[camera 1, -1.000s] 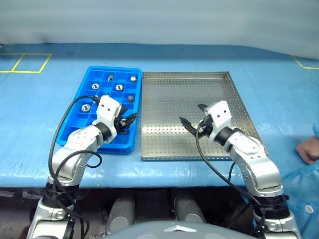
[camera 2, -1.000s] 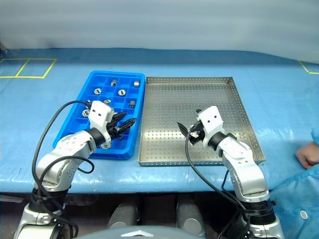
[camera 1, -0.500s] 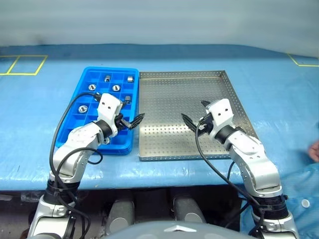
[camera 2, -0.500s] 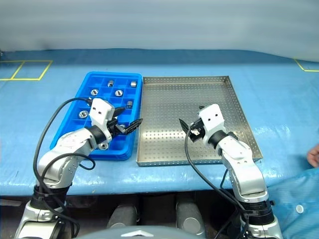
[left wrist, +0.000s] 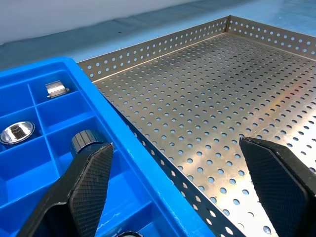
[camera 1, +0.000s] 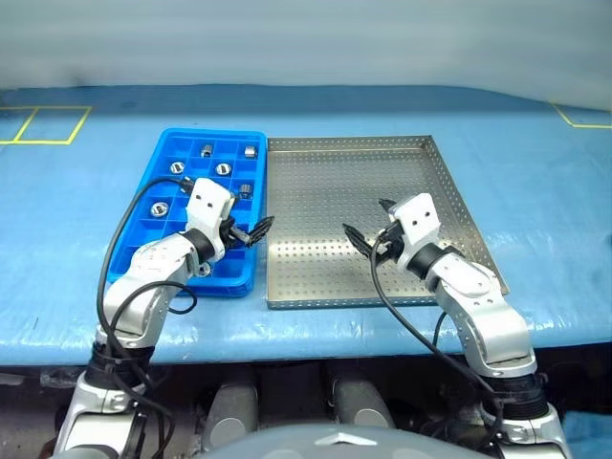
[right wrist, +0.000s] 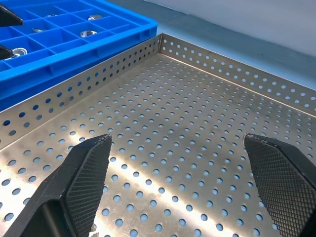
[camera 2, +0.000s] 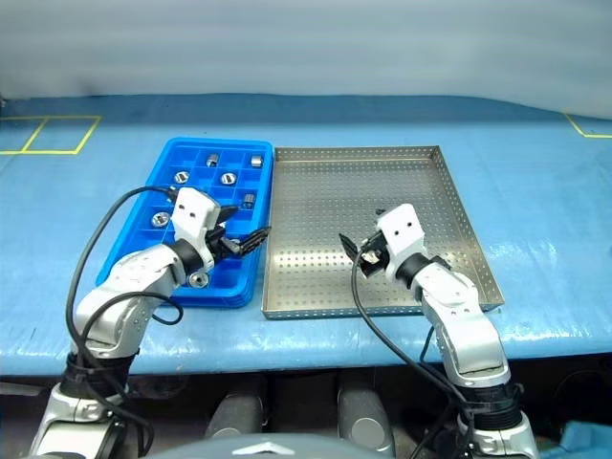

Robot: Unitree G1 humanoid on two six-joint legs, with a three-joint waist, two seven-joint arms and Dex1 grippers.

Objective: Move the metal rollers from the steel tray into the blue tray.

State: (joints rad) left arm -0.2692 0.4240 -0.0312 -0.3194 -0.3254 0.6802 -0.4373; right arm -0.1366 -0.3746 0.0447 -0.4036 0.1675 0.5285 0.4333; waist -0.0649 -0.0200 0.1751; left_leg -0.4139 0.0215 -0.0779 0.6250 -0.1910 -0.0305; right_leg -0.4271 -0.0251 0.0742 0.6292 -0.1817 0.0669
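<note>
Both my jaws stand apart, empty; the grey perforated steel tray looks cleared, shiny metal rollers sit in the compartmented bright blue plastic tray; I judge the task finished, arms to retreat.

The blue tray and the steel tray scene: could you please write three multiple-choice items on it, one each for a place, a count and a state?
1. Where do the metal rollers lie?
A. in the blue tray
B. in the steel tray
C. on the table cover

2. How many rollers lie on the steel tray's floor?
A. three
B. none
C. one

3. How does the left gripper stand?
A. shut on a roller
B. shut, empty
C. open, empty

Answers: 1 A, the rollers sit in the blue compartments; 2 B, the perforated floor is bare in the head views; 3 C, the left wrist view shows its fingers wide apart with nothing between.
</note>
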